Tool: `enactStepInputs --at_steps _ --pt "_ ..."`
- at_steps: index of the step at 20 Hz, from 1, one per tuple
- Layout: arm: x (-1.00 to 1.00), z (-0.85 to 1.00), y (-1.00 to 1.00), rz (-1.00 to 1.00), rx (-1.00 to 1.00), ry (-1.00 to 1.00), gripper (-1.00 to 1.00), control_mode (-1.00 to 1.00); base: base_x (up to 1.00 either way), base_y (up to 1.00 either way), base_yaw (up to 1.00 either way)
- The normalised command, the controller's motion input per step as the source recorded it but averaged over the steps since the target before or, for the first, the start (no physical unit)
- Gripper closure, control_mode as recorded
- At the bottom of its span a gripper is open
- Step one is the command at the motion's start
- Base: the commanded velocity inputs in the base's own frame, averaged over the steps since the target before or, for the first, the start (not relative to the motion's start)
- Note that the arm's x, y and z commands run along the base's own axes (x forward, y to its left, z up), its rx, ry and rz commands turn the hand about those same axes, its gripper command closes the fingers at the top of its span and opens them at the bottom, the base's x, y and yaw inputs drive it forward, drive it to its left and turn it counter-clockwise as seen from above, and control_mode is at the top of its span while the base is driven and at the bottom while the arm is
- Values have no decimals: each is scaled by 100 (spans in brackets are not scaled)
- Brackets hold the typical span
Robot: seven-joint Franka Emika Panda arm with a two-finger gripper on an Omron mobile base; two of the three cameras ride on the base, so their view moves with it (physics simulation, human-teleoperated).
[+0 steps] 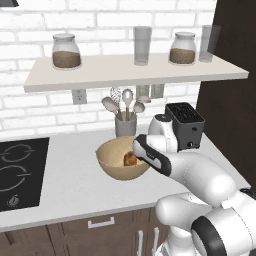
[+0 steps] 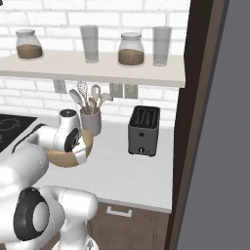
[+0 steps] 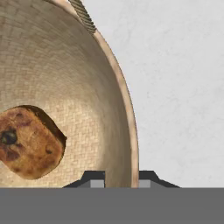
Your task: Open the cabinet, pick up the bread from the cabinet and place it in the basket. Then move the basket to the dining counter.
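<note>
Bread (image 3: 27,142) lies inside the basket (image 3: 127,109), which stands on the kitchen counter (image 1: 70,185). My tool (image 3: 118,180) is closed on the basket's rim, one tip inside the wall, one outside, bread just beside it. Step in hand: carrying. Next move, I judge: lift level and drive to the dining counter.

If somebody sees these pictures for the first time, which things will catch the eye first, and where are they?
First comes the tan basket on the pale worktop, with the bread lying inside it. In the hand view the gripper has one fingertip on each side of the basket's rim. Behind stand the grey utensil pot and, to its right, the black toaster.
</note>
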Motion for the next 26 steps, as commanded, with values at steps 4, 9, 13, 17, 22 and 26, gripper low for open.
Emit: enactStepInputs --at_steps 4,9,13,17,22,26 --pt "-27 27 -5 -4 12 -6 100 -100 0 0 0" --pt "-27 58 -4 -1 11 -16 100 -100 0 0 0" --pt "-37 64 -16 -15 20 -18 100 -100 0 0 0" --pt "-51 61 0 -27 21 -18 100 -100 0 0 0" --pt "-45 73 -5 -25 18 -5 100 -100 0 0 0" --pt "-29 66 -38 -19 3 5 100 -100 0 0 0"
